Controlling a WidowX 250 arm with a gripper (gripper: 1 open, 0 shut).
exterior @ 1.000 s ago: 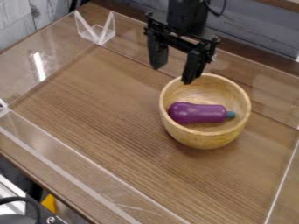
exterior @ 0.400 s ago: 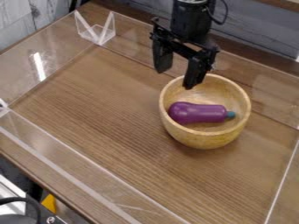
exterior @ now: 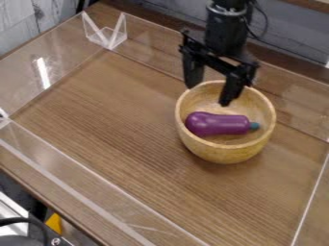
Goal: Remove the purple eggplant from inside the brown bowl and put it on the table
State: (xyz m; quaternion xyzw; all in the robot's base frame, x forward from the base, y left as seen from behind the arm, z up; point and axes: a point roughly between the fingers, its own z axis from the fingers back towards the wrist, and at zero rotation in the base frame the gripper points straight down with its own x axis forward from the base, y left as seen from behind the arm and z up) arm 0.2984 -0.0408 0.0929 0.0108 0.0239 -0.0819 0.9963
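The purple eggplant [exterior: 217, 124] lies on its side inside the brown bowl [exterior: 228, 147], its teal stem tip pointing right. The bowl sits on the wood-grain table [exterior: 115, 125], right of centre. My gripper [exterior: 213, 86] hangs open over the bowl's far rim, pointing straight down, just behind and above the eggplant. Nothing is between its two black fingers [exterior: 233, 92], and they do not touch the eggplant.
Clear acrylic walls [exterior: 38, 72] edge the table on all sides. A folded clear stand [exterior: 106, 31] sits at the back left corner. Bare wood lies to the left of and in front of the bowl.
The gripper has moved right and slightly down, from behind the bowl's left rim to over its far rim. It stays open. The eggplant and bowl have not moved.
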